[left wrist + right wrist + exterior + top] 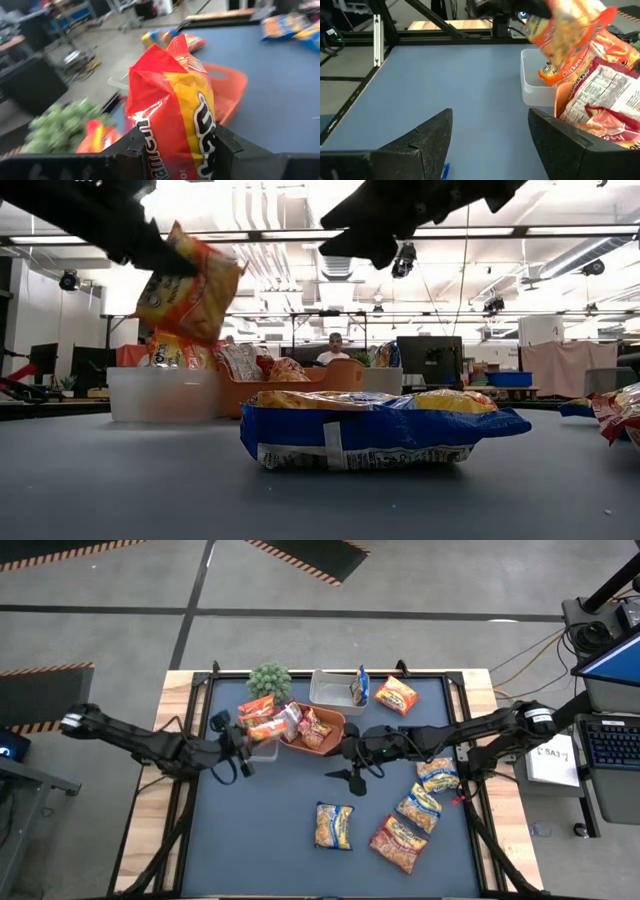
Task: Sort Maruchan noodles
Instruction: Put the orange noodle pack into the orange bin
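My left gripper (247, 740) is shut on an orange Maruchan packet (264, 726), held in the air above a clear tub (262, 748) that has another orange packet (555, 75) in it. My right gripper (350, 756) hovers open over the table's middle, next to the orange tray (322, 743), which holds red packets (314, 726). On the near right part of the table, three blue-and-yellow packets (335, 825) (437, 773) (419, 805) and a red one (398, 843) lie flat. A far tub (332, 692) holds an upright blue packet (360, 688), and a red packet (397, 695) lies beside it. My left gripper pinches the orange packet between its two fingers (136, 150), one on each flat face, near the packet's end (175, 155). It comes in from the table's left, slanting down. The packet is lifted clear and hangs tilted below the gripper (190, 285), above the clear tub (160, 395).
A small green plant (270, 680) stands at the far edge behind the tubs. The near left part of the blue mat (250, 830) is bare. A black frame rail (200, 690) borders the mat. A person (335, 350) sits in the room beyond the table.
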You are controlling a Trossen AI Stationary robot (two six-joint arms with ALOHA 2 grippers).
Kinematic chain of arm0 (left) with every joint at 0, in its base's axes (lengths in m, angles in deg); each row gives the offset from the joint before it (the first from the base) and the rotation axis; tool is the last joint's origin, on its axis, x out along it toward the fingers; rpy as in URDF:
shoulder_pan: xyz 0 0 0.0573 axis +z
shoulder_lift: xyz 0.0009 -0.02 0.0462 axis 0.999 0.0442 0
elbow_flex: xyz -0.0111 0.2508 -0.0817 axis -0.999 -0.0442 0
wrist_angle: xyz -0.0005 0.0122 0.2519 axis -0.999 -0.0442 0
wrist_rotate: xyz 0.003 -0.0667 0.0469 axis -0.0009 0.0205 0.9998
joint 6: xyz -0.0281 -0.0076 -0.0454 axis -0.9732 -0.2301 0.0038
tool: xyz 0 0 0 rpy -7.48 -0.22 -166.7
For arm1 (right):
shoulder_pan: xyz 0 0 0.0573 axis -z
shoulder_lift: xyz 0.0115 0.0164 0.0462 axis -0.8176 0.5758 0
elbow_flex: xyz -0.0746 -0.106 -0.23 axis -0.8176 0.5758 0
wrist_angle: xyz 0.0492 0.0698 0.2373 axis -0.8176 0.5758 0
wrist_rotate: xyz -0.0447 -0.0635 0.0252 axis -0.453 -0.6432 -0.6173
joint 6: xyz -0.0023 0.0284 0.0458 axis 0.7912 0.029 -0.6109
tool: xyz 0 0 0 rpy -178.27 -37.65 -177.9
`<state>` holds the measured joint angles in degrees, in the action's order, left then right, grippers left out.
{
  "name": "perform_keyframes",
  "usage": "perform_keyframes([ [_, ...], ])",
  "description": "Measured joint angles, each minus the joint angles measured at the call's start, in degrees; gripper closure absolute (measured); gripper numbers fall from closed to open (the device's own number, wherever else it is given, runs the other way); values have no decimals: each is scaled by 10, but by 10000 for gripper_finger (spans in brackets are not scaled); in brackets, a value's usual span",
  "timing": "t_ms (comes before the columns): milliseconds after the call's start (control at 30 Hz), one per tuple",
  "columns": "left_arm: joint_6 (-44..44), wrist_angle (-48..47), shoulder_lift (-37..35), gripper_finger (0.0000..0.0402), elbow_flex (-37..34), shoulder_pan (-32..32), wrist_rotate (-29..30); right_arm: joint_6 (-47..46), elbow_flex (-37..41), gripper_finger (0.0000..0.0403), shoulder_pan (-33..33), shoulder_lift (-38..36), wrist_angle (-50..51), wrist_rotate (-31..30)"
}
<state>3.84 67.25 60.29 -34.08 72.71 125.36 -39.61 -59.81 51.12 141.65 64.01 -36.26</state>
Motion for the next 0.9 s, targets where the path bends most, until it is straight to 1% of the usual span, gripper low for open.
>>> perform_keyframes([
  [67,-3,-18,-16,300,-4,17,-1,-3,5,154,0,0,-2,0],
  [200,-9,-23,-32,301,-4,48,-3,-6,12,156,0,1,-3,0],
  [267,-22,-26,-35,299,-6,59,-19,-9,14,155,0,1,-3,0],
  [400,-35,-27,-34,298,-21,65,-51,-14,16,154,0,1,-3,0],
  [500,-42,-30,-35,299,-42,67,-52,-15,17,156,0,1,-3,1],
  [600,-68,-27,-38,298,-61,67,-52,-15,18,155,0,1,-3,1],
  [700,-82,0,-37,298,-85,67,-52,-15,18,154,0,1,-3,1],
  [833,-82,64,-32,297,-118,67,-52,-16,18,156,0,1,-3,1],
  [900,-79,76,-29,294,-130,67,-49,-20,18,156,0,1,-4,1],
])
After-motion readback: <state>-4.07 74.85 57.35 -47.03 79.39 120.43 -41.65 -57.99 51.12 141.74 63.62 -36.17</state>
